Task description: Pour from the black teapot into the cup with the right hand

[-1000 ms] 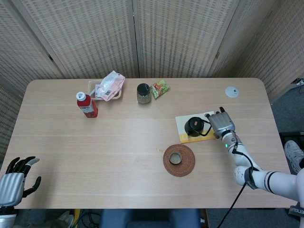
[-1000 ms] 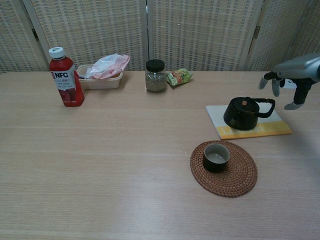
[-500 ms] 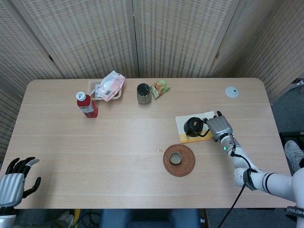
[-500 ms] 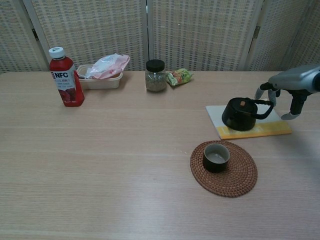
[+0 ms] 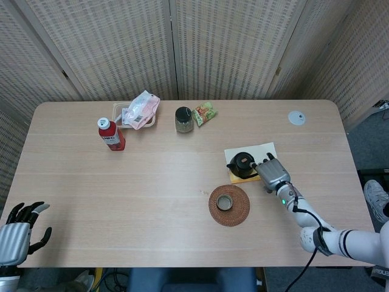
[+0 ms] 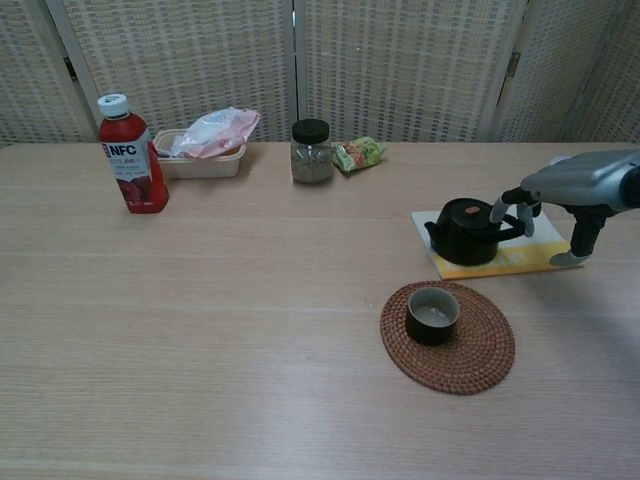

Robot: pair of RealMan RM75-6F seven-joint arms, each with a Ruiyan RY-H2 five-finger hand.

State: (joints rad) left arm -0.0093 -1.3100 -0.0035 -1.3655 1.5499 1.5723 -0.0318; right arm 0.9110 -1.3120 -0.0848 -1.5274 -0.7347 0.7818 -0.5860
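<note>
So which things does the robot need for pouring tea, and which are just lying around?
Needed: black teapot, cup, right hand.

Lying around: red juice bottle, glass jar, snack packet, tub with a pink bag, left hand.

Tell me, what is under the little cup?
A round woven coaster lies under the cup, on the table. Its brown rim shows all round the cup. The part right beneath the cup is covered, so it cannot be seen.

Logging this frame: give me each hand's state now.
Left hand: open, holding nothing.
Right hand: fingers at the black teapot handle; grip cannot be told.
</note>
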